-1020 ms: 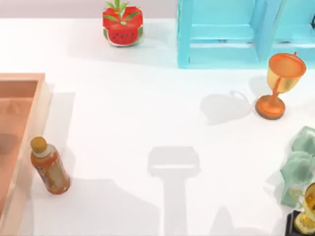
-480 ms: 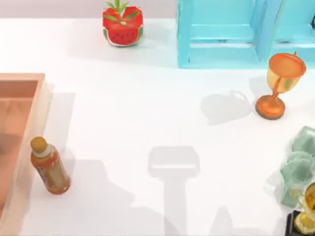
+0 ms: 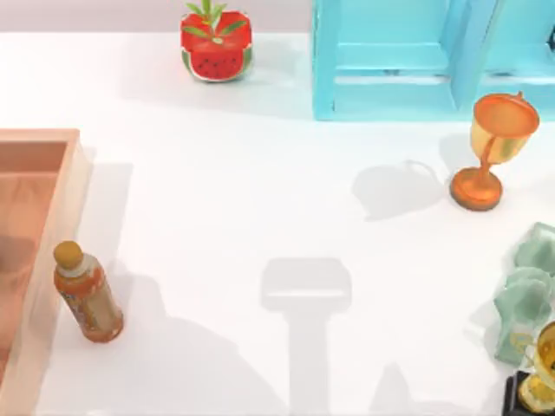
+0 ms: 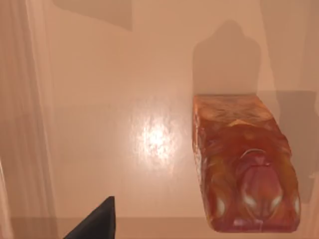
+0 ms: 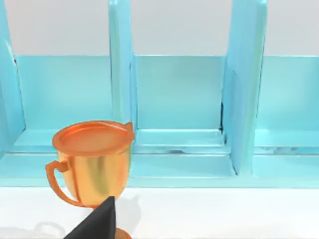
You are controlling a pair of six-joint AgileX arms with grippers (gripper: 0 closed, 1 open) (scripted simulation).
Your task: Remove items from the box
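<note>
Nothing on the table is seen shifted since earlier. Bottle: stands outside the box. Block: left on its floor, below the left gripper; finger state cannot be told.

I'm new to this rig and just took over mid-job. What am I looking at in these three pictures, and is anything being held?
Two AgileX arms work at a white table.

The top view looks straight down: the salmon box at the left edge, a bottle standing beside it, a watermelon pot, a blue crate and an orange goblet.

The left wrist view looks into the box at an orange-red block on its floor; the dark tip is the left tool.

The right wrist view faces goblet and crate, with the right tool low. I see nothing held.
</note>
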